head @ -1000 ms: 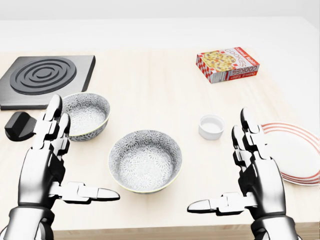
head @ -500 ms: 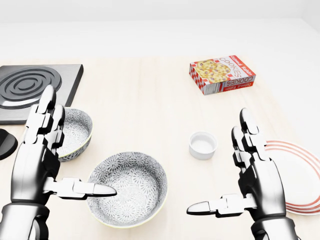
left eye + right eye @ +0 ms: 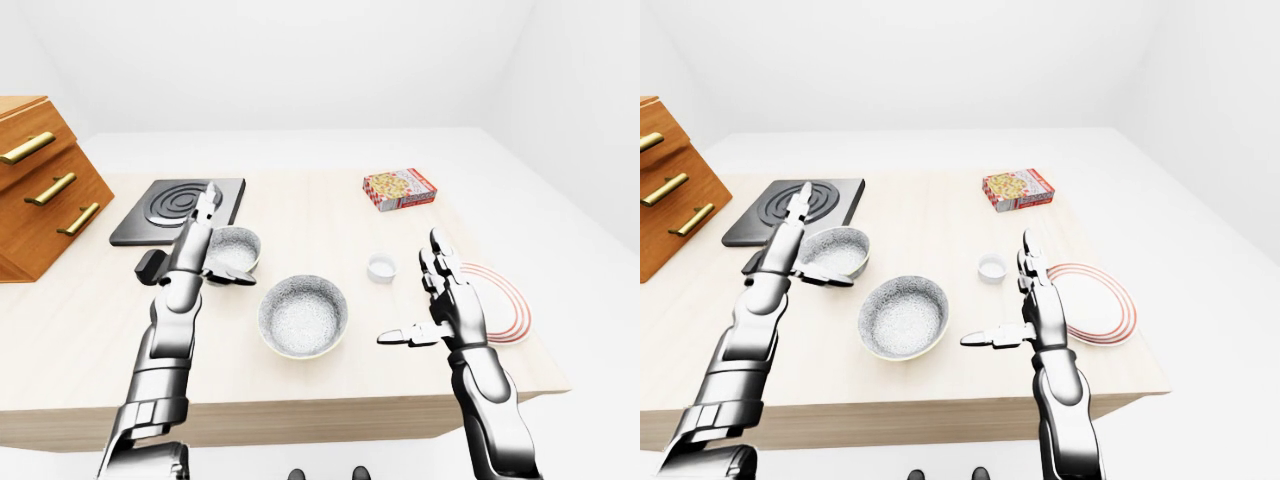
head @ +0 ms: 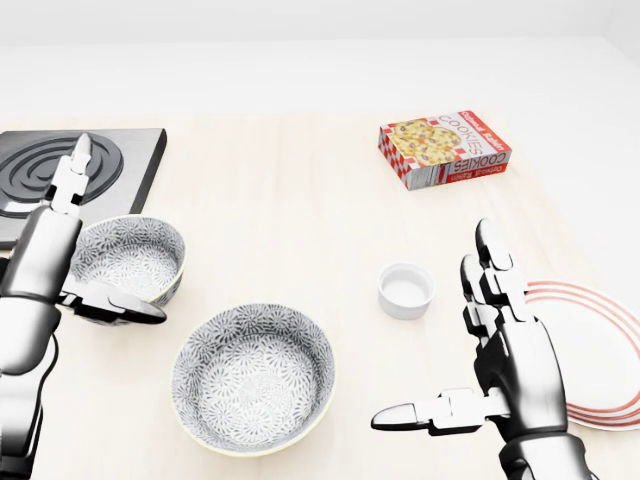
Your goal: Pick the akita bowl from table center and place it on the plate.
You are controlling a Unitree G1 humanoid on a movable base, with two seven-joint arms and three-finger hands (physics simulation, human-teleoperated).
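Akita bowl (image 4: 253, 378) untouched lol; left hand (image 4: 50, 255), open, just slid off toward side bowl (image 4: 128, 257); right hand (image 4: 520, 370) open, idle. Grab pending.

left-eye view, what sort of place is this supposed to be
Most likely a simulated kitchen: a light wooden table carries a flat stove burner, a patterned bowl and a striped plate, with a wooden drawer unit at the view's left.

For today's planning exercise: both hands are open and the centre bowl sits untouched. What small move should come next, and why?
Probably slide the right hand left toward the rim of the centre bowl. It is open, empty, and lies between that bowl and the plate, while the left hand stands at the other bowl.
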